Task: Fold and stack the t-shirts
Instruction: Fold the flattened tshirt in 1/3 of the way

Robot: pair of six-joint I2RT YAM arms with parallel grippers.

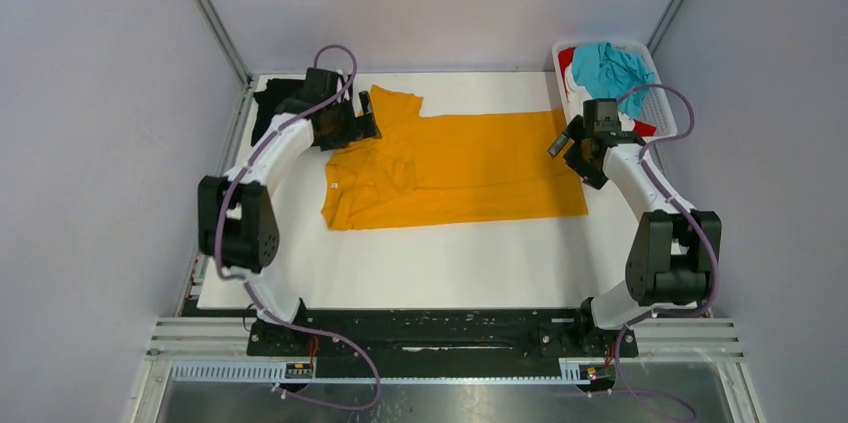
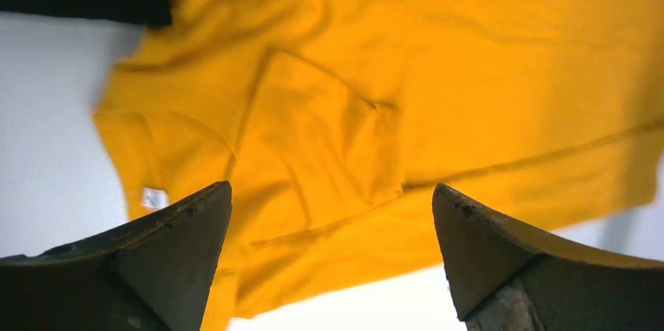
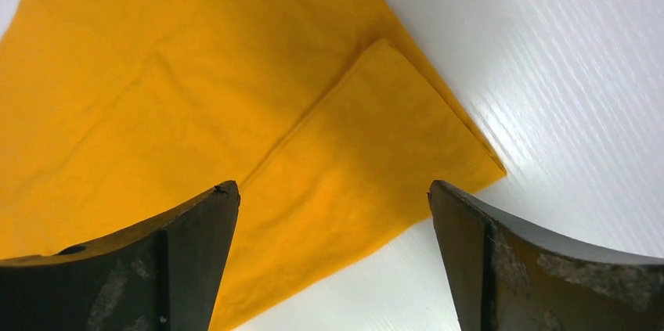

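Note:
The large orange-yellow t-shirt [image 1: 470, 168] lies partly folded across the middle of the table, collar end to the left, one sleeve sticking up at the back left. It fills the left wrist view [image 2: 407, 96] and the right wrist view [image 3: 196, 104]. My left gripper [image 1: 366, 115] is open and empty above the shirt's back left part. My right gripper [image 1: 562, 139] is open and empty above the shirt's right end. A black t-shirt [image 1: 272, 103] lies at the back left under the left arm. Teal [image 1: 612, 65], red [image 1: 567, 71] and white cloth lie in the basket.
The white slotted basket [image 1: 664, 103] stands at the back right corner, right behind my right wrist. Grey walls and frame posts close in the table on three sides. The bare white table [image 1: 440, 263] shows in front of the shirt.

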